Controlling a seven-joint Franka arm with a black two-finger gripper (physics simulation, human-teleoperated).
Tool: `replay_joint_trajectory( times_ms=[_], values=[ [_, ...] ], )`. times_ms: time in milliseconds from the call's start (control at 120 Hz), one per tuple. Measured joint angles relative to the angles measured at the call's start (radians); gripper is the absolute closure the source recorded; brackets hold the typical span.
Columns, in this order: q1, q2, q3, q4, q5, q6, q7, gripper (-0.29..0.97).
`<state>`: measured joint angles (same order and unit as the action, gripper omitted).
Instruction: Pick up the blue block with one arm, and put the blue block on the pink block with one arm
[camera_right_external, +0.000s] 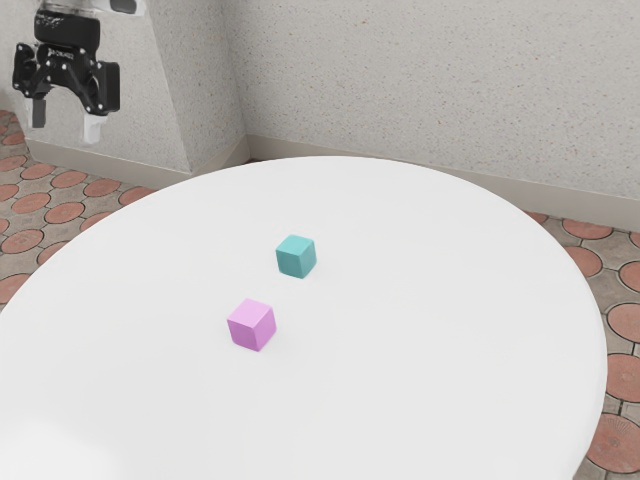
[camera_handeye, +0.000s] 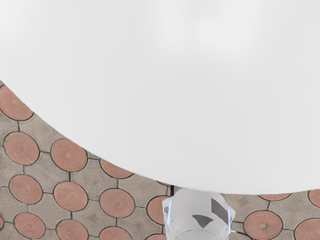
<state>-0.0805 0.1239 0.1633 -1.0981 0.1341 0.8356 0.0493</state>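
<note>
The black two-finger gripper (camera_right_external: 65, 118) hangs high, fingers spread and empty. The small teal-blue cube (camera_right_external: 296, 256) sits well below and out ahead of it on the round white table (camera_right_external: 480, 330) — the pink cube (camera_right_external: 251, 324) lies near it.

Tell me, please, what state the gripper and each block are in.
gripper: open, empty, high at the exterior view's upper left.
blue block: resting on the table, untouched, apart from the pink block.
pink block: resting on the table, nothing on top.
</note>
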Motion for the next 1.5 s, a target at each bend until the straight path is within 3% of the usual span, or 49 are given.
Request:
replay_joint_trajectory(
  times_ms=[133, 192, 333, 750, 1183, 1500],
  values=[
    [-0.006, -0.011, 0.001, -0.015, 0.017, 0.144, 0.016, 0.0],
    [0.005, -0.065, -0.038, 0.003, 0.029, 0.17, 0.022, 0.0],
    [-0.054, -0.062, -0.065, -0.011, -0.003, 0.26, 0.034, 0.0],
    [0.009, 0.241, -0.062, -0.016, -0.021, 0.549, 0.06, 0.0],
    [0.021, 0.603, -0.098, 0.06, -0.061, 0.959, 0.089, 0.0],
    [0.087, 0.796, -0.107, 0.153, -0.186, 1.136, 0.085, 0.0]
  ],
)
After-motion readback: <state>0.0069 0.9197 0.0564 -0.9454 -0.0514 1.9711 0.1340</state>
